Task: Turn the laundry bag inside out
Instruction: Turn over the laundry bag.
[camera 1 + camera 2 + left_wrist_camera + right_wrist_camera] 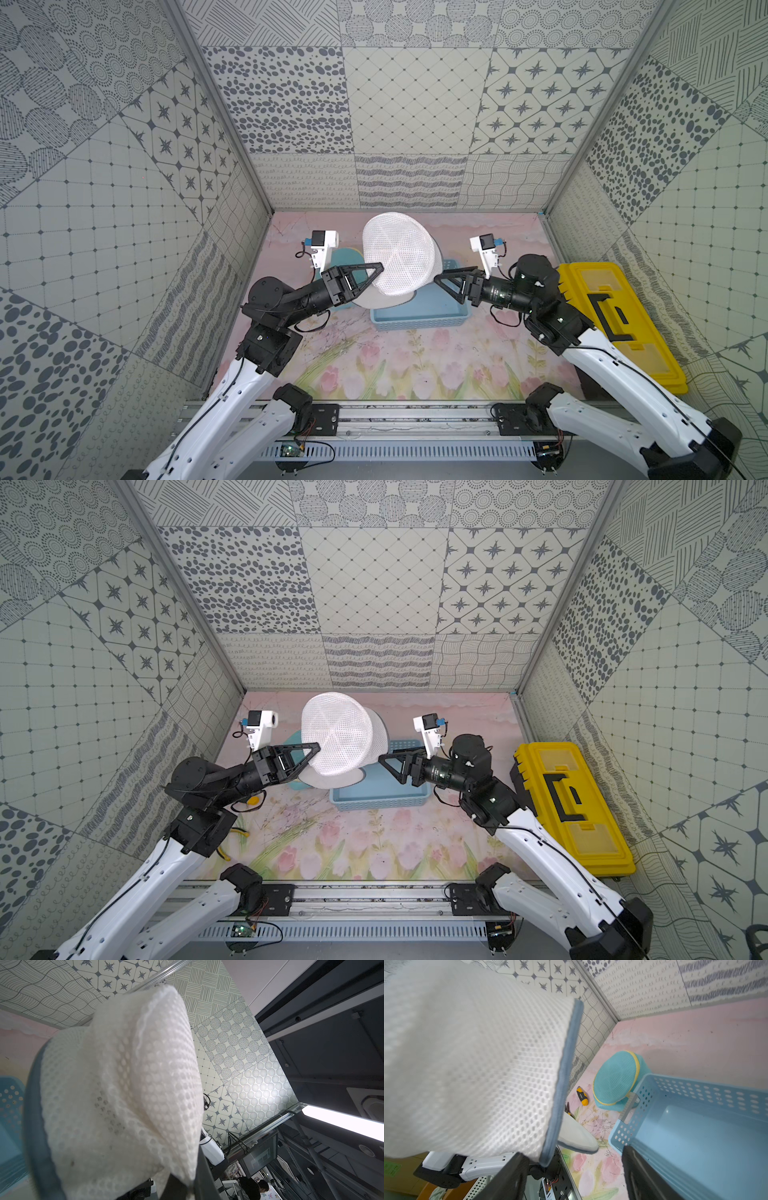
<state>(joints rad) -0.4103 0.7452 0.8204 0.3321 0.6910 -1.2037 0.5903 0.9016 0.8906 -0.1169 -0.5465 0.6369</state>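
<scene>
The laundry bag (399, 253) (338, 733) is white mesh with a grey-blue trimmed rim, and it is held up above the table. My left gripper (380, 266) (318, 746) is shut on its left side; the left wrist view shows mesh (124, 1084) pinched between the jaws (190, 1186). My right gripper (436, 277) (380, 757) is at the bag's right side. Its jaws (573, 1153) stand wide apart with nothing pinched, and the bag's trimmed edge (560, 1084) ends beside one finger (512, 1169). A white flap (577, 1136) of the bag hangs below.
A light blue perforated basket (419, 320) (695, 1126) sits under the bag. Left of it lies a teal mesh bag with yellow trim (614, 1078). A screwdriver (582, 1096) and pliers (568, 1108) lie near it. A yellow toolbox (615, 316) stands at the right wall.
</scene>
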